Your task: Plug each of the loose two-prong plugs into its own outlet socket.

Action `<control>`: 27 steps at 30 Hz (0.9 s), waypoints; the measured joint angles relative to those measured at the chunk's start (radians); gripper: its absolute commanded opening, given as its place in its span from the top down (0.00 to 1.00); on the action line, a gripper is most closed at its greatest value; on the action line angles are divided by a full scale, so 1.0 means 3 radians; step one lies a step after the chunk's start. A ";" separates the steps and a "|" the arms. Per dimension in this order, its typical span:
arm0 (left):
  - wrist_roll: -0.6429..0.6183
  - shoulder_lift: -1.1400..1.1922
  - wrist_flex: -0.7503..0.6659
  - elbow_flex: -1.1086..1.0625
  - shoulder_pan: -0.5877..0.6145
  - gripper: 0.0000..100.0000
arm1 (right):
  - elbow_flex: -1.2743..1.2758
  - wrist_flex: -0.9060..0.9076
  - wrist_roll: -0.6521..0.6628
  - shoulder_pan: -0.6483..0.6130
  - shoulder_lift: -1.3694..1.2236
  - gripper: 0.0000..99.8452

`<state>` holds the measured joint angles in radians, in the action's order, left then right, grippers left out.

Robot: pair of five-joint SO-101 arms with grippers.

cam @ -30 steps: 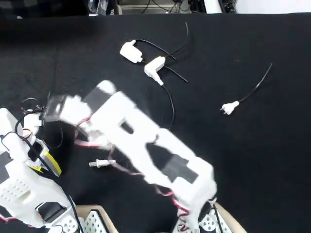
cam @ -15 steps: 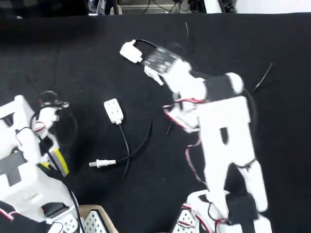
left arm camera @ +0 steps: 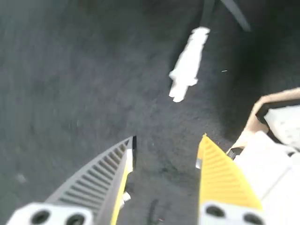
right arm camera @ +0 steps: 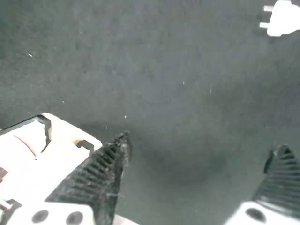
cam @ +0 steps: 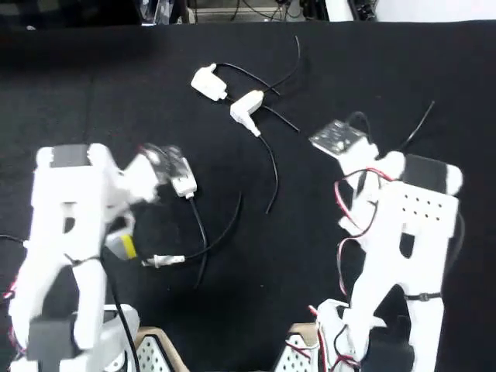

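Left fingers (left arm camera: 117,173) partly open over worktop (left arm camera: 61,70), one plug (left arm camera: 189,63) ahead of the tips. Right fingers (right arm camera: 101,173) wide, second plug (right arm camera: 282,18) far ahead. From above I count three socket blocks (cam: 184,177), one loose plug (cam: 163,261), and tangled cords (cam: 271,167) between.

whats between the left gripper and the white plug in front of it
Just bare black cloth: the left wrist view shows nothing else between the open left gripper and the white plug.
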<state>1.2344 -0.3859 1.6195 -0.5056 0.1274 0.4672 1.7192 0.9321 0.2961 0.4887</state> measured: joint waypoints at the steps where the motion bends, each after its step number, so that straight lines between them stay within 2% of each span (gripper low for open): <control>1: 0.0061 -0.0061 -0.0010 -0.0051 -0.0113 0.78 | 0.0056 -0.0020 0.0066 0.0072 0.0000 0.57; 7: 0.0189 -0.0066 -0.0297 -0.0471 -0.0706 0.78 | 0.0276 -0.0199 0.0471 0.0563 0.0000 0.57; 12: 0.0194 0.0230 -0.0419 -0.0690 -0.1335 0.87 | 0.0460 -0.0445 0.0772 0.0936 0.0000 0.57; 16: 0.0184 0.0455 -0.0644 -0.0690 -0.1637 0.86 | 0.0588 -0.0598 0.0905 0.1120 0.0000 0.57; 21: 0.0169 0.0644 -0.0915 -0.0690 -0.1693 0.86 | 0.0736 -0.0650 0.1110 0.1279 0.0000 0.57; 27: 0.0169 0.0660 -0.1018 -0.0690 -0.1447 0.81 | 0.0736 -0.0650 0.1212 0.1325 0.0000 0.57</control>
<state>1.2850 -0.1880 1.3142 -0.7127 -0.3069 0.6882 1.5244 1.2958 0.6935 0.4887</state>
